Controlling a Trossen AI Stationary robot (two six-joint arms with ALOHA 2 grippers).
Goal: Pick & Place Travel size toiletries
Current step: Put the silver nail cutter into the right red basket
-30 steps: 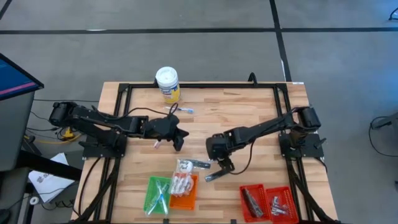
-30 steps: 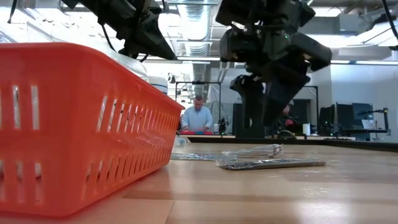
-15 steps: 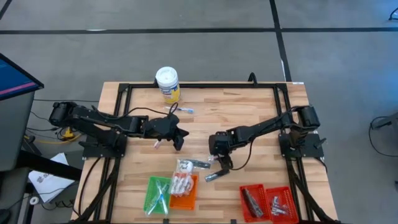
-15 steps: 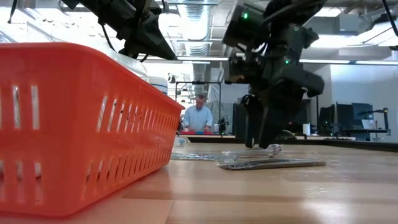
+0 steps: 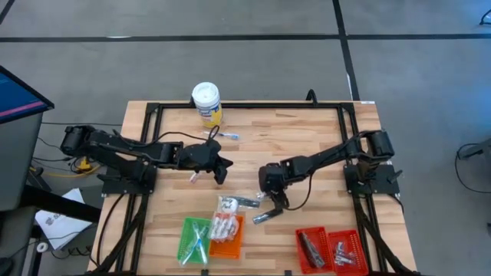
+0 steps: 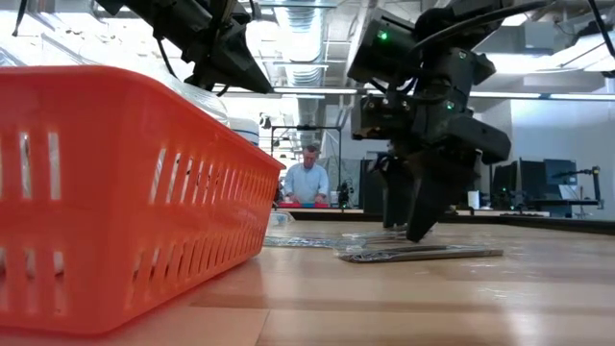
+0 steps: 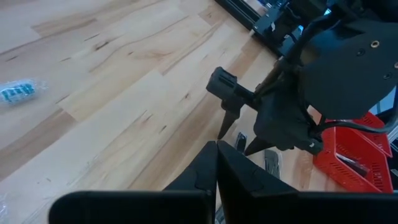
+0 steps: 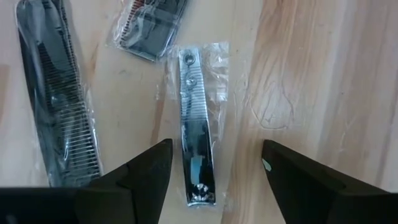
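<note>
While the pale wooden table looks smooth from above, only the right wrist view shows a shiny metal nail clipper in crinkly clear wrap, lying flat. It sits between the spread black fingers of the right gripper, near a long black comb in plastic. Farther off over the table, the left gripper is pressed together.

The table is pale, slightly glossy, grained wood. A nail clipper of shiny chromed metal lies in clear, glossy, crinkled plastic wrap; so does a dark plastic comb. The orange tray is smooth slotted plastic
</note>
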